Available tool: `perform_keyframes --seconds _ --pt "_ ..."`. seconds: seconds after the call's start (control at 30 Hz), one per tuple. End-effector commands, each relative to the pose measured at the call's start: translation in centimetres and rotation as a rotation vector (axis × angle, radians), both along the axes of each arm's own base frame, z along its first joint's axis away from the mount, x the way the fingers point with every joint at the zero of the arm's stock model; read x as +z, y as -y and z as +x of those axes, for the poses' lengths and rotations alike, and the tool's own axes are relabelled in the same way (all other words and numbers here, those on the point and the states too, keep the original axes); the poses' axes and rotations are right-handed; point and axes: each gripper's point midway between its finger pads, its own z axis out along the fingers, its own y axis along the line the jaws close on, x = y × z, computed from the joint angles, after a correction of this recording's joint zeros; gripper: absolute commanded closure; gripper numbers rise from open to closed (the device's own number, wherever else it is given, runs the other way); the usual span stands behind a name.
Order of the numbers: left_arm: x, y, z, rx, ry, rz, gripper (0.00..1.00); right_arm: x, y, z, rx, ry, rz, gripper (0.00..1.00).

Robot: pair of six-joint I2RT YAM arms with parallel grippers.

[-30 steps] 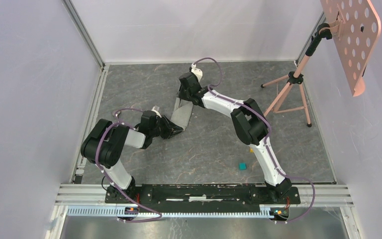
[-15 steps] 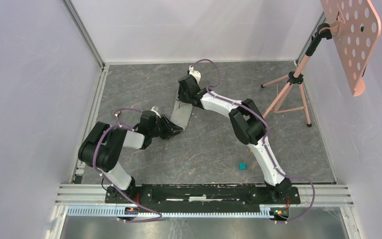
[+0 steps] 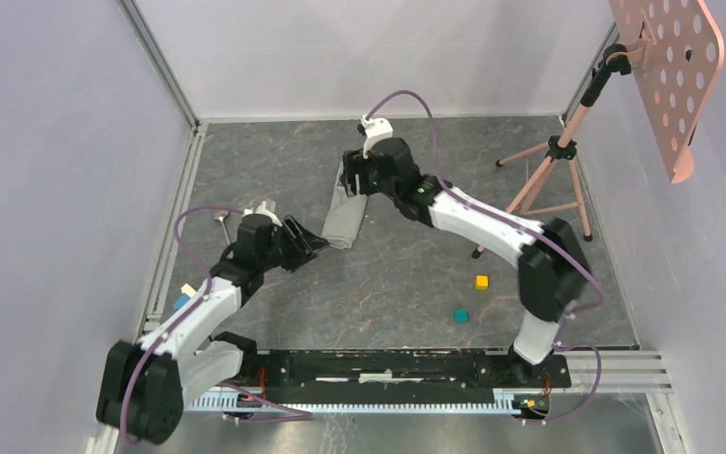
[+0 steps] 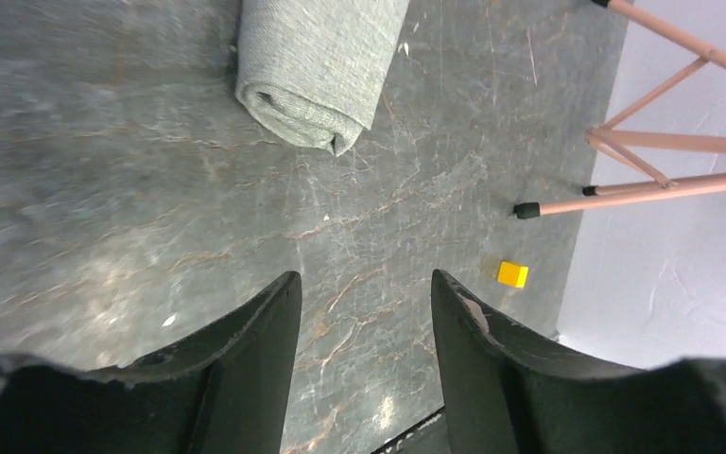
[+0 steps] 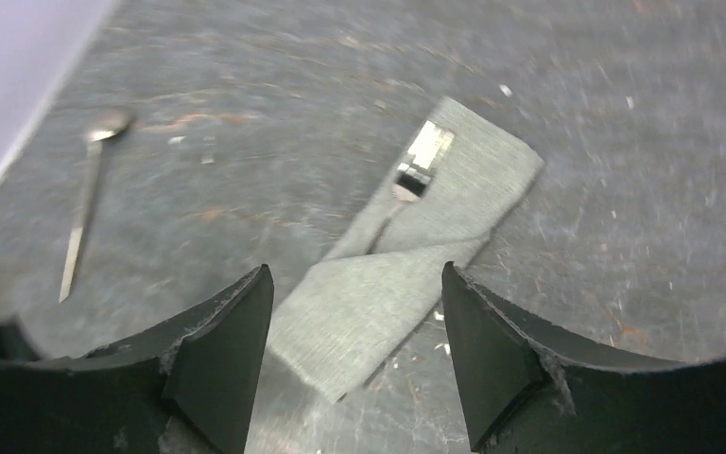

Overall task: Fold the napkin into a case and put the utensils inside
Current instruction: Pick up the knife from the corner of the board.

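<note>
1. The napkin [image 3: 345,216] lies near the middle of the desk [image 3: 406,274]. It is folded into a long, thin shape. In the left wrist view its near end looks thick, with layers, so the folding looks mostly done.
2. In the right wrist view a small shiny bit and a dark line show on the napkin. It may be the fork, but it is too blurry to tell.
3. The spoon [image 5: 83,210] lies bare on the desk, well apart from the napkin, on the wall side. It is not inside yet.
4. The right pincer [image 5: 357,274] hangs over the far end of the napkin. Its fingers are spread and it holds nothing.
5. The left pincer [image 4: 364,284] sits near the near end of the napkin. It is spread too, and nothing is between its fingers.
6. What looks left to do: pick up the spoon and slide it into the napkin. The fork must go in too, if it is not in already.
7. A yellow cube [image 3: 481,282], a teal cube [image 3: 460,315] and a pink stand [image 3: 558,149] sit off to the right, away from the job.
</note>
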Motion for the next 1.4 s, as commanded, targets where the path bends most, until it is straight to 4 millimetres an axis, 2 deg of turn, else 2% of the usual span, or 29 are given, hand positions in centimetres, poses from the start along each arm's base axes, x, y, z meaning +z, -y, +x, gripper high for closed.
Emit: perform_keyframes --seconds 0.0,0.07,0.13,0.2,0.27,0.3,0.4,0.53,0.67,0.77,0.93,1.07,1.23,1.3,1.37 --pt "1.1 -5.7 -1.9 0.108 -0.067 0.252 0.38 3.2 -0.5 -4.3 0.253 0.188 0.022 0.28" --pt "1.8 -8.7 -2.7 0.188 -0.115 0.344 0.35 2.7 0.2 -6.5 0.335 0.222 0.014 0.27" --pt "2.5 -11.9 -2.8 0.265 -0.149 0.448 0.28 2.1 1.2 -7.7 0.365 0.243 -0.002 0.26" --pt "2.8 -15.4 -3.0 0.346 -0.216 0.562 0.21 1.7 2.0 -8.2 0.373 0.251 -0.009 0.26" --pt "2.9 -18.6 -2.7 0.384 -0.280 0.671 0.18 1.8 2.5 -8.4 0.373 0.259 -0.003 0.25" --pt "2.8 -20.4 -2.3 0.397 -0.318 0.719 0.17 2.0 2.5 -8.6 0.379 0.267 0.008 0.25" --pt "1.6 -24.1 -0.5 0.380 -0.430 0.808 0.18 2.6 2.7 -8.8 0.389 0.272 0.047 0.25" --pt "0.0 -26.9 3.0 0.358 -0.513 0.830 0.29 3.5 3.3 -8.9 0.392 0.280 0.101 0.25" --pt "-2.5 -27.9 6.1 0.335 -0.546 0.790 0.42 4.2 4.6 -8.6 0.362 0.296 0.119 0.25" --pt "-3.9 -27.5 7.8 0.303 -0.521 0.765 0.45 4.4 5.2 -8.4 0.342 0.305 0.129 0.25" --pt "-6.2 -27.6 8.1 0.271 -0.541 0.770 0.47 3.7 4.8 -8.4 0.357 0.274 0.156 0.25" --pt "-7.7 -27.3 7.8 0.244 -0.591 0.753 0.62 2.5 4.2 -8.2 0.377 0.226 0.166 0.25" --pt "-7.7 -26.5 8.3 0.203 -0.594 0.714 0.86 1.6 4.8 -7.3 0.350 0.201 0.142 0.25" --pt "-6.7 -25.5 8.6 0.180 -0.553 0.687 0.91 1.4 5.3 -7.0 0.337 0.202 0.125 0.24" --pt "-5.3 -23.5 9.1 0.144 -0.479 0.635 0.94 1.2 5.7 -6.8 0.324 0.199 0.112 0.23"
